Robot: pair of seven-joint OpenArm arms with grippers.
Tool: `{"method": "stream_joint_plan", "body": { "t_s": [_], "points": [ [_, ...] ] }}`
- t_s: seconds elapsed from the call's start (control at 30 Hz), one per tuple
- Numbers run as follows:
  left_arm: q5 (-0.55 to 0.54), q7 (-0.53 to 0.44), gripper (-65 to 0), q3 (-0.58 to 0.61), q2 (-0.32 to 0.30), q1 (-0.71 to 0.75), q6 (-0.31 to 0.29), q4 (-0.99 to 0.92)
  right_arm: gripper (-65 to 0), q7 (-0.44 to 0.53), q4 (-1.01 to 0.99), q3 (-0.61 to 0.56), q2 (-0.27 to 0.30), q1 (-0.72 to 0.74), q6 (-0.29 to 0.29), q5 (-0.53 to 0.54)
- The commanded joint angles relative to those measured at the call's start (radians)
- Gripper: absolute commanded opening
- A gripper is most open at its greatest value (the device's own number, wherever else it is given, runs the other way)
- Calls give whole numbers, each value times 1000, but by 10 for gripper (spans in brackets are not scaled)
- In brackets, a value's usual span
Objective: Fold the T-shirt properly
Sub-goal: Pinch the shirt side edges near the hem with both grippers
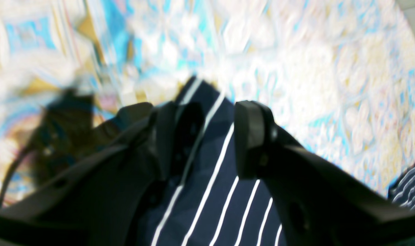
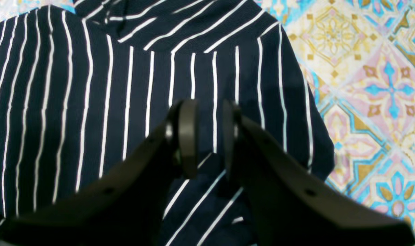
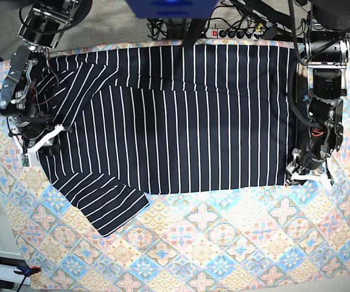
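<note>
The T-shirt [image 3: 175, 121], dark navy with thin white stripes, lies spread flat across the table with its sleeves toward the base view's left. One sleeve [image 3: 108, 207] sticks out at the front left. My left gripper [image 3: 297, 170] is at the shirt's front right hem corner. In the left wrist view it [image 1: 216, 112] has striped cloth [image 1: 214, 191] running up between its fingers. My right gripper [image 3: 38, 146] is at the shirt's left edge. In the right wrist view it [image 2: 210, 109] is partly open above the cloth [image 2: 91, 85].
The pastel tile-patterned tablecloth [image 3: 223, 243] covers the table, with a bare strip in front of and right of the shirt; it also shows in the right wrist view [image 2: 364, 85]. A power strip and cables [image 3: 241, 33] lie behind the table's back edge.
</note>
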Motion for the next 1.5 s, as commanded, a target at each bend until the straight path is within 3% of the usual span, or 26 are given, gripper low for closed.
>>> {"method": "stream_joint_plan", "body": {
  "t_s": [0.0, 0.33, 0.53, 0.77, 1.0, 1.07, 1.17, 1.4, 1.47],
  "points": [
    [3, -18, -368, -7, -15, -10, -10, 15, -526, 22, 19, 3, 15, 14, 7, 11],
    [3, -18, -368, -89, -12, 66, -9, 20, -526, 22, 19, 3, 15, 14, 7, 11],
    [23, -20, -368, -80, -19, 66, -9, 15, -526, 22, 22, 3, 13, 14, 7, 11],
    [115, -20, -368, -83, 69, 56, -9, 14, -526, 19, 30, 8, 13, 11, 7, 13],
    [148, -20, -372, -80, 115, 59, -10, 12, -526, 18, 30, 11, 13, 8, 7, 14],
    [148, -18, -419, -80, 116, 59, -12, 14, -526, 18, 30, 11, 13, 8, 7, 14],
    [148, -18, -643, -81, 116, 61, -12, 17, -527, 21, 30, 11, 13, 11, 7, 14],
    [144, -10, -650, -81, 110, 86, -10, 92, -520, 15, 8, 9, 27, 64, 5, -13],
    [144, -9, -650, -80, 110, 98, -10, 123, -478, 15, -29, 3, 46, 98, 5, -73]
  ]
}}
